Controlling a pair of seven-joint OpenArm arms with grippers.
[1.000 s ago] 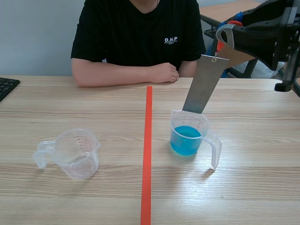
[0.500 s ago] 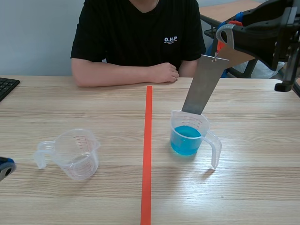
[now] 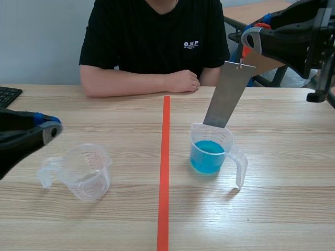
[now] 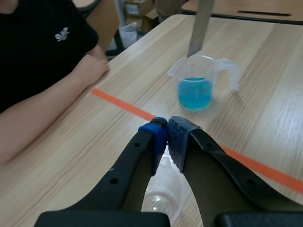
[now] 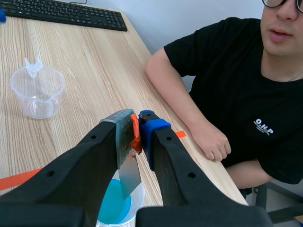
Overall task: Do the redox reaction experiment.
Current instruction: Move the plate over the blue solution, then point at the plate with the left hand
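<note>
Since a second ago your left gripper [image 3: 51, 128] has swung in, and it now hangs well to the left of the cup of blue liquid [image 3: 211, 155]. Its pads are pressed together with nothing between them. The empty clear cup [image 3: 86, 172] sits just below it, also well left of the blue cup, upright with its handle turned away from it.

Nothing else has shifted. The metal strip [image 3: 229, 94] slants up and to the right from the blue cup's far rim. Your right gripper [image 5: 137, 128], above and right of that cup, is clamped on a small orange piece attached to the strip's upper end. From these angles the strip's lower end may be just inside the rim or just behind it; I can't say for sure.

To do this step well, bring the strip nearer to upright and centre it over the liquid. Lower it slowly and keep it off the cup wall, since a push there could tip the light cup.
</note>
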